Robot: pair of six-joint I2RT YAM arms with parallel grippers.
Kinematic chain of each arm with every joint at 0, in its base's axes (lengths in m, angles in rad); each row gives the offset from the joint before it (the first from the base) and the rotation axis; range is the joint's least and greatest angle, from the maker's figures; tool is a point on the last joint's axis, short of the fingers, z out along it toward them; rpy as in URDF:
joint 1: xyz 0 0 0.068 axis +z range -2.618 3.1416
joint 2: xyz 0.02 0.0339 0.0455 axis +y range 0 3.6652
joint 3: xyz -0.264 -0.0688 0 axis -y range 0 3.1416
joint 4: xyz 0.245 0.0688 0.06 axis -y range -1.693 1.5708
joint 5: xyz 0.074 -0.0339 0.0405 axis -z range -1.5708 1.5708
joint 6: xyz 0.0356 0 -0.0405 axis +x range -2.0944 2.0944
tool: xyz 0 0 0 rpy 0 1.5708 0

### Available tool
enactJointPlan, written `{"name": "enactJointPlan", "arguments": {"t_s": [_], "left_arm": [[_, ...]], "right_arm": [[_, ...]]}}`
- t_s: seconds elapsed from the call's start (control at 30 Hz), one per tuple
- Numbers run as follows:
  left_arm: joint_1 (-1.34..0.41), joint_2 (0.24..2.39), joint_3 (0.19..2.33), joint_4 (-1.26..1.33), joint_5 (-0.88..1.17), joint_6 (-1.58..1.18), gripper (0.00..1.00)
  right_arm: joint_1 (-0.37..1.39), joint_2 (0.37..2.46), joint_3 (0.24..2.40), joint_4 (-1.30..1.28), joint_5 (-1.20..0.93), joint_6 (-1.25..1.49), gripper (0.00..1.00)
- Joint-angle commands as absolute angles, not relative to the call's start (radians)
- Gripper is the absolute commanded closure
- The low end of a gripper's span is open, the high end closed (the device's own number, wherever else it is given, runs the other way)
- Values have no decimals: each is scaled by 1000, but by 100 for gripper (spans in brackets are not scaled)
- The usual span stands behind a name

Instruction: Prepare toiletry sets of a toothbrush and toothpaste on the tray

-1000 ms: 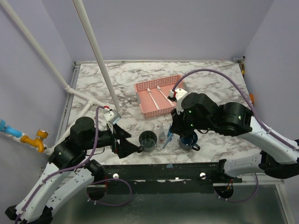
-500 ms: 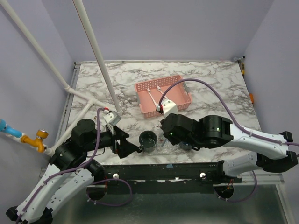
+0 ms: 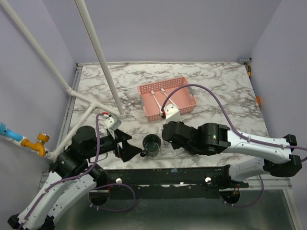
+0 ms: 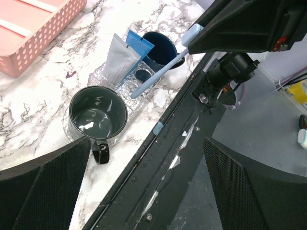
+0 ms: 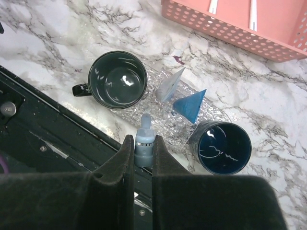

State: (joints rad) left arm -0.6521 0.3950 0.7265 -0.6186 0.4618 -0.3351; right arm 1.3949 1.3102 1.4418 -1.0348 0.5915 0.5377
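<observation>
Trays: one, a tray (image 5: pixel 165 123) of clear, nearly colourless plastic, shallow, with a crinkled, glinting floor.
Tray place: at 6 o'clock on the marble table (image 3: pixel 216 86), close to the near edge and mostly hidden under the right arm in the overhead view.
Mugs: two. A grey mug (image 5: pixel 118 79) stands at the tray's 10 o'clock end in the right wrist view, its handle pointing to 9 o'clock. A navy mug (image 5: pixel 224 147) stands at the 4 o'clock end.
Toothpaste packets: two, both on the tray between the mugs. A grey packet (image 5: pixel 169 85) and a blue packet (image 5: pixel 190 105) lie side by side.
Toothbrushes: three. One pale blue toothbrush (image 4: pixel 158 72) slants over the tray with its low end above the tray floor. Whether it touches the floor cannot be told. Two white toothbrushes (image 5: pixel 253 12) lie in the basket.
Baskets: one pink basket (image 3: pixel 168 98) with lattice sides, at 12 o'clock from the tray and apart from it.
Right gripper (image 5: pixel 143 141): clenched on the upper end of the pale blue toothbrush, above the tray's near edge.
Left gripper (image 3: pixel 130 146): fingers spread wide and grasping nothing, at 9 o'clock of the grey mug, just beside its handle.
</observation>
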Motion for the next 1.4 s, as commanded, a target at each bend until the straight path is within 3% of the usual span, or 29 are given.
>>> {"name": "enactJointPlan", "arguments": {"t_s": [0.0, 1.37], "left_arm": [[-653, 381, 706, -574, 429, -341, 1], [-652, 373, 660, -532, 436, -345, 1]], "right_arm": [[1403, 1295, 1402, -963, 648, 567, 100], [1404, 1388, 1241, -879, 788, 655, 100]]}}
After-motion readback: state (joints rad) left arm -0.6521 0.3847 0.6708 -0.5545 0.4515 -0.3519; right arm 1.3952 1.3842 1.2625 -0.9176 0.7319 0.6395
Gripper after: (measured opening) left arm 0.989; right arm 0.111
